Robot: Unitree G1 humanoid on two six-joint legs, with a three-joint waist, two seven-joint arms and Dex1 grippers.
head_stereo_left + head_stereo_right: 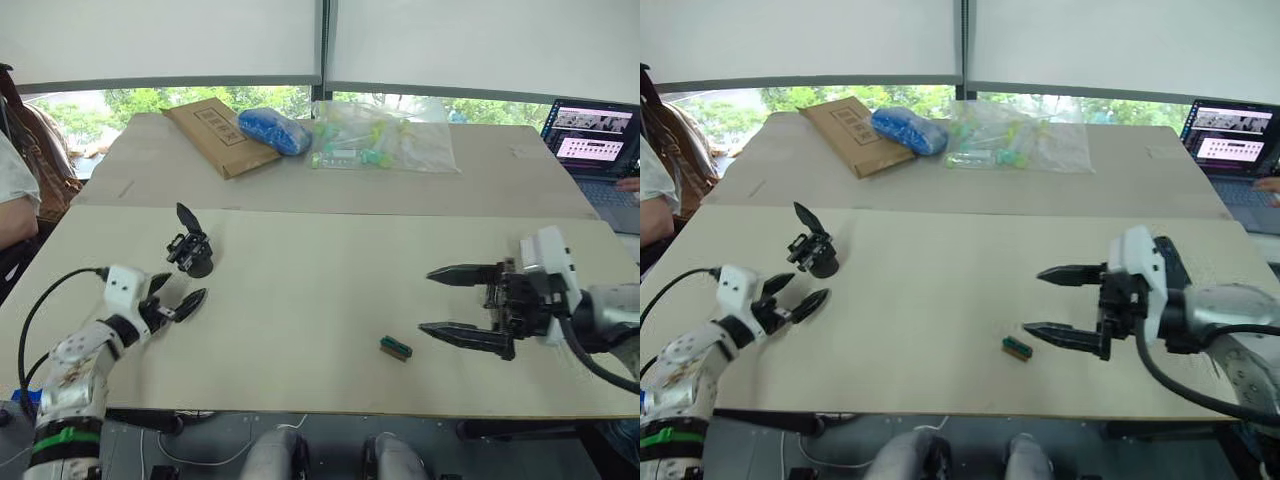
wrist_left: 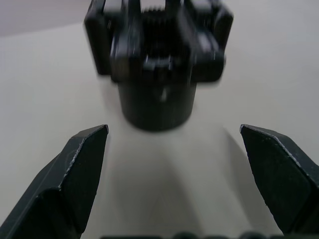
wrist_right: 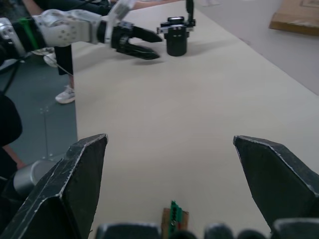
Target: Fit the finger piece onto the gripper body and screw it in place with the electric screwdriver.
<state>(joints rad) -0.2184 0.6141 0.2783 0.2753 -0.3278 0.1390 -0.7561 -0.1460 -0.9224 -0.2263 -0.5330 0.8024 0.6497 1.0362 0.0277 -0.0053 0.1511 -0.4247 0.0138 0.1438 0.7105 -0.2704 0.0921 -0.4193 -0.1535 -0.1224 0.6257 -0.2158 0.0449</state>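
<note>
Gripper body is stood upright on the beige table, windows behind it. Just before it the left gripper is held, fingers spread and empty. Well beyond, the right gripper is held wide apart, empty, beside a green-and-brown block.

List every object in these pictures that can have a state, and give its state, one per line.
Left tool: open, holding nothing, just short of the gripper body.
Right tool: open, holding nothing, beside the green-and-brown block.
Gripper body: standing on its round base, one finger pointing up.
Green-and-brown block: lying loose on the table.
Laptop: open, screen lit.
Brown envelope: lying flat.
</note>
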